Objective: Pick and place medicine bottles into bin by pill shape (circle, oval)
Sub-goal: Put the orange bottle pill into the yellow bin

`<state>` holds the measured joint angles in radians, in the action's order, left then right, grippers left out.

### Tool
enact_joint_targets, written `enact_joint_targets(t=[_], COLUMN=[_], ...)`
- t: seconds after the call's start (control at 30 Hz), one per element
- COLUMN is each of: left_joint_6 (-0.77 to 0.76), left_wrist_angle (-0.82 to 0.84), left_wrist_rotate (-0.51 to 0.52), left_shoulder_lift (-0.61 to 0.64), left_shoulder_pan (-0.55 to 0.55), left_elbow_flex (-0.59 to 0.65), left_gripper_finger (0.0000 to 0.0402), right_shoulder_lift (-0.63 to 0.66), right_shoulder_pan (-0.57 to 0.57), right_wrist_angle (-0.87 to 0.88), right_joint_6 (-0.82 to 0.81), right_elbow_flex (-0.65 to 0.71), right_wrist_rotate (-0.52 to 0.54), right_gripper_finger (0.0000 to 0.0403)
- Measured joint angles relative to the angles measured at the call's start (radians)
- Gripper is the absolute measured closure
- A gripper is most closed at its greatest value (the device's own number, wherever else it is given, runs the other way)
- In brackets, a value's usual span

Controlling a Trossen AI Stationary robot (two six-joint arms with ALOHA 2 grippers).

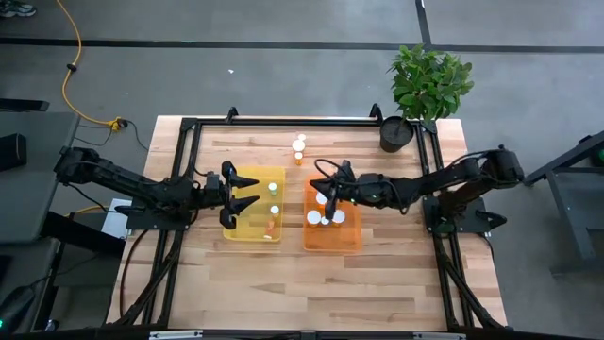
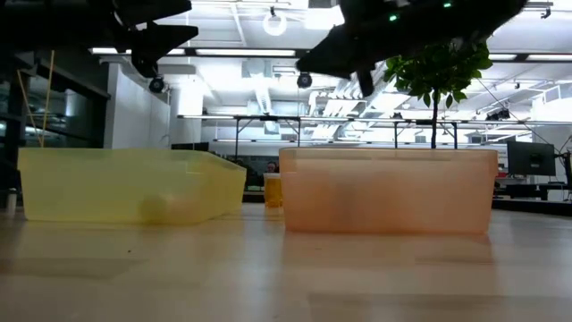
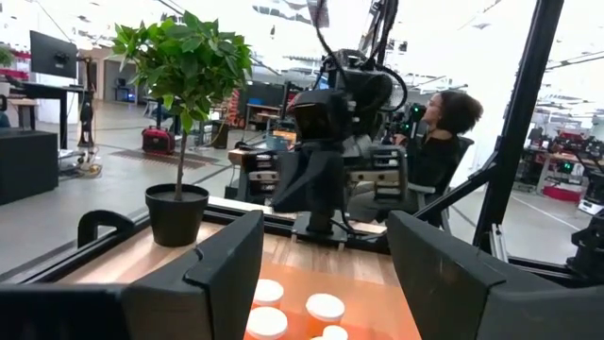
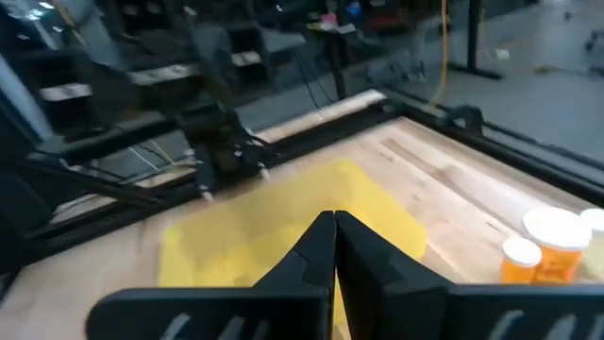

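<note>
A yellow bin (image 1: 255, 203) and an orange bin (image 1: 331, 219) stand side by side at mid-table. White-capped medicine bottles (image 1: 275, 198) rest in the yellow bin, and several more (image 1: 326, 218) stand in the orange one. A few bottles (image 1: 299, 148) stand on the wood beyond the bins, also seen in the right wrist view (image 4: 557, 247). My left gripper (image 1: 252, 191) hovers open over the yellow bin's left side, with nothing between its fingers (image 3: 226, 269). My right gripper (image 1: 323, 189) hangs shut and empty above the orange bin's far left corner, its fingers (image 4: 334, 227) pointing toward the yellow bin (image 4: 283, 222).
A potted plant (image 1: 425, 90) stands at the table's far right corner. A black frame (image 1: 302, 121) runs around the tabletop. Bare wood lies in front of the bins (image 2: 286, 268). A person (image 3: 442, 142) sits beyond the table, behind the right arm.
</note>
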<state>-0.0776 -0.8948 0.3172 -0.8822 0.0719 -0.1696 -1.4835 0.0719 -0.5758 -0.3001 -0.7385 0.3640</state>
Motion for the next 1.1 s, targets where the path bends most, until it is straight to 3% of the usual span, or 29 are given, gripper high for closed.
enact_joint_targets(t=[0.13, 0.27, 0.37, 0.5, 0.73, 1.1], left_joint_6=[0.002, 0.002, 0.002, 0.002, 0.002, 0.002], left_wrist_angle=[0.000, -0.001, -0.001, -0.001, -0.001, -0.001], left_wrist_rotate=[0.000, 0.000, 0.000, 0.001, 0.001, 0.000], left_shoulder_lift=[0.000, 0.000, 0.000, 0.000, 0.000, 0.000], left_shoulder_pan=[0.000, 0.000, 0.000, 0.000, 0.000, 0.000], left_elbow_flex=[0.000, 0.000, 0.000, 0.000, 0.000, 0.000], left_gripper_finger=[0.0186, 0.0184, 0.0184, 0.0185, 0.0184, 0.0183], right_shoulder_lift=[-0.075, -0.192, -0.286, -0.400, -0.540, -0.567], right_shoulder_pan=[-0.046, -0.091, -0.134, -0.190, -0.236, -0.244], right_wrist_angle=[0.179, 0.430, 0.620, 0.730, 0.738, 0.758], right_joint_6=[-0.011, -0.008, -0.086, -0.183, -0.224, -0.282], right_elbow_flex=[-0.135, -0.320, -0.444, -0.554, -0.650, -0.668], right_wrist_rotate=[0.005, 0.095, 0.183, 0.179, 0.129, 0.226], right_gripper_finger=[0.0363, 0.0296, 0.0248, 0.0207, 0.0196, 0.0196])
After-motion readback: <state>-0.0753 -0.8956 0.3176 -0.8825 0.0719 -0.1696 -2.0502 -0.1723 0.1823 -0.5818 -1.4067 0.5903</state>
